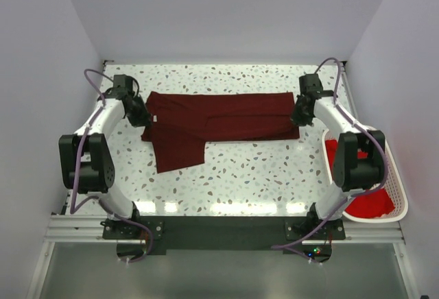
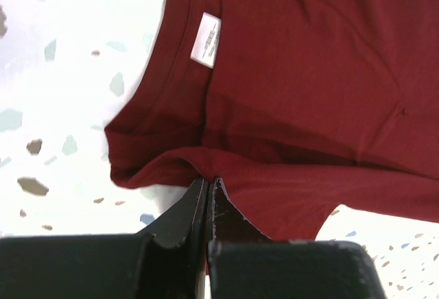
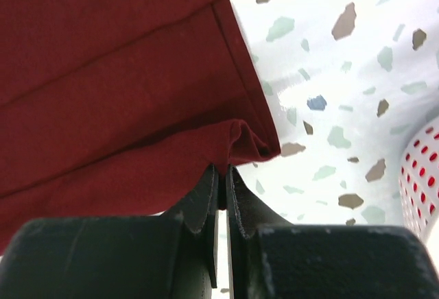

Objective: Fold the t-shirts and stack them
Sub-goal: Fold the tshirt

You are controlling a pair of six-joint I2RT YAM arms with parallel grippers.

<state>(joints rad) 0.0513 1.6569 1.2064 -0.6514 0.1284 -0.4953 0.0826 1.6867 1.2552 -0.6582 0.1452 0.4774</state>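
Observation:
A dark maroon t-shirt [image 1: 219, 117] lies folded lengthwise across the far half of the table, one sleeve [image 1: 180, 151] hanging toward me. Its white neck label [image 2: 206, 38] shows in the left wrist view. My left gripper [image 1: 143, 116] is shut on the shirt's left edge [image 2: 171, 165]; the jaws pinch a fold of cloth. My right gripper [image 1: 299, 115] is shut on the shirt's right hem corner [image 3: 240, 141]. Brighter red shirts [image 1: 363, 196] lie in the basket at the right.
A white mesh basket [image 1: 400, 193] stands at the table's right edge, beside the right arm; its rim shows in the right wrist view [image 3: 422, 175]. The speckled tabletop [image 1: 254, 175] is backed by white walls on three sides.

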